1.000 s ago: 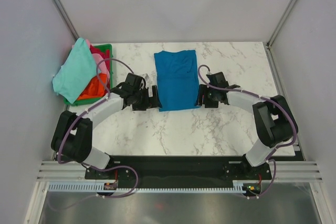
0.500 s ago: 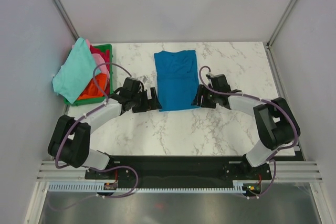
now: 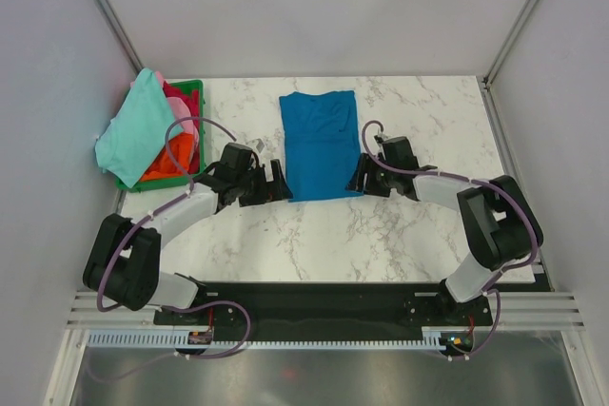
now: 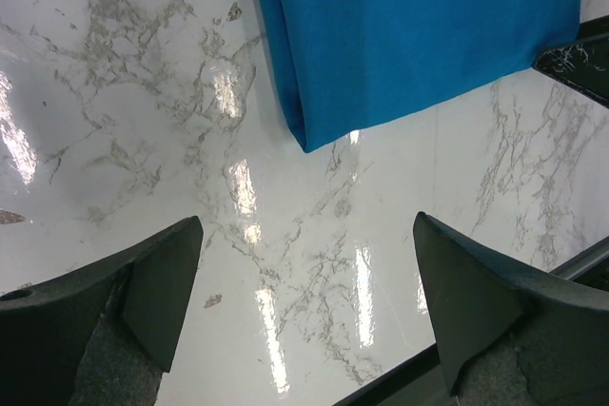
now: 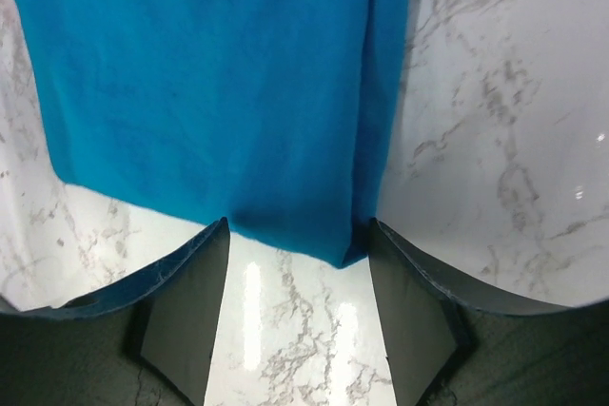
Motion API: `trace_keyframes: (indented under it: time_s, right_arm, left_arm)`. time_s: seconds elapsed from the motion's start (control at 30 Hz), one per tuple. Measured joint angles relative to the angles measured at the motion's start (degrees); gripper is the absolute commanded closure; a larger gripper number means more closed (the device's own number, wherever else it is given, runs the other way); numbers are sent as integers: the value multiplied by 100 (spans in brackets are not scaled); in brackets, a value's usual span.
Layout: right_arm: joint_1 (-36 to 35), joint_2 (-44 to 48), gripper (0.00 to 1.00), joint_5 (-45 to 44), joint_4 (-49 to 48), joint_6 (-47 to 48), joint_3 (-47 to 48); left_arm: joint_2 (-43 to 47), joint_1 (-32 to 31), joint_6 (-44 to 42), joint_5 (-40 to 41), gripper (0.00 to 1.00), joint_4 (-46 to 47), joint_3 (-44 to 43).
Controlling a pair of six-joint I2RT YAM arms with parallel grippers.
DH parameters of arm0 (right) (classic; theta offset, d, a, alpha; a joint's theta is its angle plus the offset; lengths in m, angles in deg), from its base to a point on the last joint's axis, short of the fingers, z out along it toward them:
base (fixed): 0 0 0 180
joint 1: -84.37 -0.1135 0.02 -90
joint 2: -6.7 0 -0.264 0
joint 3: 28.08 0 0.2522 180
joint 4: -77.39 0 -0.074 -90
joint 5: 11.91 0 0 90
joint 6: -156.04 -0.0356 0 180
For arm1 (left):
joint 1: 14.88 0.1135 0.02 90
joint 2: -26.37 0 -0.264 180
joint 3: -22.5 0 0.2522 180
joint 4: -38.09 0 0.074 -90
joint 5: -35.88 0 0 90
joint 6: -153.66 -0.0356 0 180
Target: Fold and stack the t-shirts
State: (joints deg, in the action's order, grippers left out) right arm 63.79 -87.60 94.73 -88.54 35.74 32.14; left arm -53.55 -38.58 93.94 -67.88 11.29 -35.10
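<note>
Top external view: blue t-shirt (image 3: 321,143) flat on the marble tabletop (image 3: 324,235); left tool (image 3: 278,181) spread wide beside its near-left corner, right tool (image 3: 362,176) spread astride the near-right corner.

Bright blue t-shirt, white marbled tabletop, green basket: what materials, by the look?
Bright blue t-shirt: soft matte cloth; it creases and folds flat. White marbled tabletop: hard, glossy, lamp glare shows; laminate or stone, can't tell. Green basket: probably rigid plastic, only its rim shows.
</note>
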Motion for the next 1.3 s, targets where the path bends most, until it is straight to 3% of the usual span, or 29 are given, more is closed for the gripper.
trace_keyframes:
  time_s: [0.33,0.43,0.57,0.77,0.87,1.07,1.3]
  right_arm:
    - [17,-22,36,-319,-107,-28,-63]
    - [20,-13,50,-382,-179,-7,-125]
    - [61,-48,60,-367,-354,-46,-232]
    - [72,-197,91,-269,-743,-142,-348]
    - [72,-201,99,-254,-828,-149,-396]
    - [87,-203,100,-164,-1104,-192,-540]
    - [94,-203,100,-92,-1368,-212,-673]
  left_arm:
    - [-4,0,13,-7,0,157,57]
    - [-20,0,17,-13,0,184,122]
    - [-55,0,26,-35,0,280,168]
    - [-168,0,105,-37,1,507,280]
    - [-302,0,205,-48,15,741,385]
    - [-678,0,472,-201,22,1434,555]
    - [-1110,2,778,-356,46,2208,605]
